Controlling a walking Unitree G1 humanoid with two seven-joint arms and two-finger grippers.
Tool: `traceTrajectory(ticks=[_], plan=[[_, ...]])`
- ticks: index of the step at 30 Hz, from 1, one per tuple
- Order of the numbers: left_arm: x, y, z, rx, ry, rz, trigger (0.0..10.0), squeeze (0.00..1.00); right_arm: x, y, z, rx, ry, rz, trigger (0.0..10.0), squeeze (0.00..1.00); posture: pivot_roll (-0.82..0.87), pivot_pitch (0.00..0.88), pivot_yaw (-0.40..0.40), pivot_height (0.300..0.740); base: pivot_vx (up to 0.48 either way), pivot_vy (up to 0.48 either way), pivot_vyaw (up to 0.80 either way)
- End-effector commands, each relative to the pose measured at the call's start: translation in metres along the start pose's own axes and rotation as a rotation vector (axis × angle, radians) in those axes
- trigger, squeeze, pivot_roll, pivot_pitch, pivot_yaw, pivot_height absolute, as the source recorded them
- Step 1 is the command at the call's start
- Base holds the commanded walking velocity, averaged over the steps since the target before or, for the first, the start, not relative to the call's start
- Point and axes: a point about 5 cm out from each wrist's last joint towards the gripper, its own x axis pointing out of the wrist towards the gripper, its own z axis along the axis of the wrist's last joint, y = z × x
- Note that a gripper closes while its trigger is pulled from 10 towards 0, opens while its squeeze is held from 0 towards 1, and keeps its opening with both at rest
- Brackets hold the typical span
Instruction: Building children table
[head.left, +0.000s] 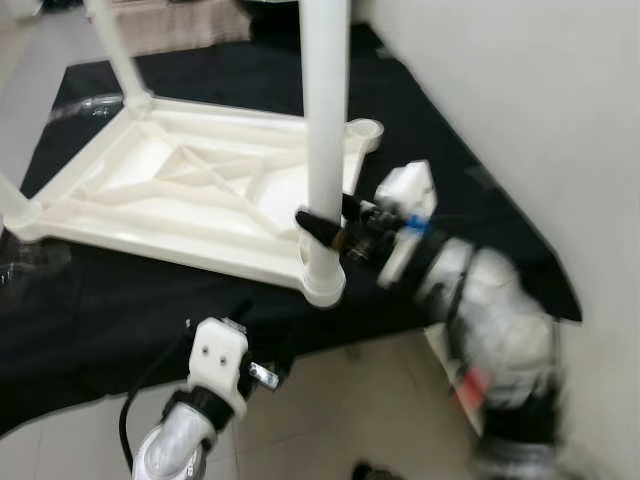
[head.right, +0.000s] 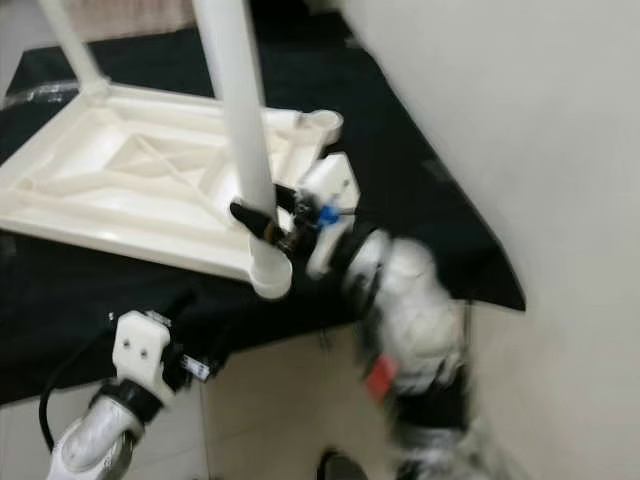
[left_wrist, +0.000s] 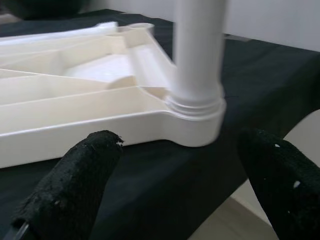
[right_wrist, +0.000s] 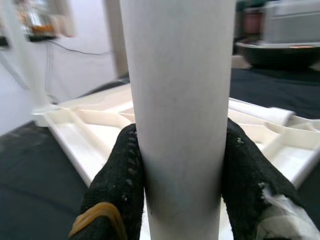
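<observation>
A white plastic children's table top (head.left: 190, 185) lies upside down on a black cloth (head.left: 90, 310). A white round leg (head.left: 326, 120) stands upright in its near right corner socket (head.left: 324, 280). My right gripper (head.left: 322, 228) is shut on this leg just above the socket, its black fingers (right_wrist: 117, 185) pressed on both sides of the tube. My left gripper (left_wrist: 175, 190) is open, low in front of the same corner, with its fingers (left_wrist: 75, 185) apart and touching nothing. Two more legs (head.left: 118, 50) stand in the far left corners.
A white wall (head.left: 520, 110) rises close on the right. The far right corner socket (head.left: 364, 130) holds no leg. Pale tiled floor (head.left: 340, 410) lies in front of the cloth's near edge. A spare white tube (right_wrist: 260, 112) lies on the table's underside.
</observation>
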Motion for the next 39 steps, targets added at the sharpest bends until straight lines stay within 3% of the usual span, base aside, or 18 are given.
traceTrajectory(ticks=[1,4,6,8,9,11,12,18,23,24,25,26,33,39], plan=[[-0.004,0.005,-0.004,0.017,0.026,0.001,10.0,0.0,-0.01,0.025,-0.062,0.095,0.35,0.076,0.0,0.0,0.01,0.217,0.03,0.74,0.0,0.0,0.0],[-0.004,0.005,-0.004,0.018,0.028,-0.002,10.0,0.0,-0.005,0.027,-0.06,0.093,0.34,0.088,0.0,0.0,0.01,0.22,0.028,0.74,0.0,0.0,0.0],[-0.002,0.003,-0.004,0.017,0.023,-0.004,10.0,0.0,0.008,0.014,-0.052,0.061,0.313,0.079,0.0,0.0,0.0,0.206,0.016,0.74,0.0,0.0,0.0],[-0.001,0.003,-0.004,0.016,0.021,-0.002,10.0,0.0,0.011,0.011,-0.049,0.049,0.308,0.071,0.0,0.0,0.0,0.204,0.014,0.74,0.0,0.0,0.0],[0.0,0.002,-0.004,0.015,0.017,0.002,10.0,0.0,0.013,0.006,-0.047,0.026,0.307,0.064,10.0,0.0,0.0,0.202,0.008,0.74,0.0,0.0,0.0],[0.0,0.002,-0.004,0.015,0.015,0.005,10.0,0.0,0.013,0.003,-0.045,0.012,0.308,0.059,10.0,0.0,0.0,0.202,0.007,0.74,0.0,0.0,0.0],[0.002,0.001,-0.003,0.014,0.01,0.009,10.0,0.0,0.017,0.007,-0.035,0.122,0.268,0.125,10.0,1.0,0.0,0.202,0.007,0.74,0.0,0.0,0.0],[0.003,0.001,-0.002,0.011,0.005,0.009,10.0,0.0,0.02,0.008,-0.018,0.246,0.181,0.259,10.0,1.0,-0.01,0.201,0.009,0.74,0.0,0.0,0.0],[0.005,0.0,-0.002,0.004,-0.001,0.008,10.0,0.0,0.022,-0.004,0.004,0.196,0.063,0.432,10.0,1.0,-0.02,0.191,0.005,0.74,0.0,0.0,0.0],[0.006,-0.001,-0.003,0.001,-0.003,0.008,10.0,0.0,0.021,-0.007,0.014,0.155,0.023,0.517,10.0,0.85,-0.02,0.188,0.006,0.74,0.0,0.0,0.0],[0.007,-0.002,-0.003,-0.001,-0.004,0.008,10.0,0.0,0.02,-0.009,0.022,0.134,0.001,0.601,10.0,0.85,-0.02,0.184,0.005,0.74,0.0,0.0,0.0],[0.008,-0.002,-0.003,-0.003,-0.005,0.007,10.0,0.0,0.02,-0.012,0.029,0.097,-0.01,0.699,10.0,0.0,-0.02,0.184,0.0,0.74,0.0,0.0,0.0],[0.01,-0.005,-0.004,-0.004,-0.006,0.009,10.0,0.0,0.019,-0.035,0.061,0.034,-0.066,0.896,10.0,0.0,-0.01,0.179,-0.012,0.74,0.0,0.0,0.0],[0.009,-0.004,-0.004,-0.004,-0.006,0.012,10.0,0.0,0.019,-0.043,0.069,-0.016,-0.078,0.946,10.0,0.0,-0.01,0.182,-0.012,0.74,0.0,0.0,0.0]])
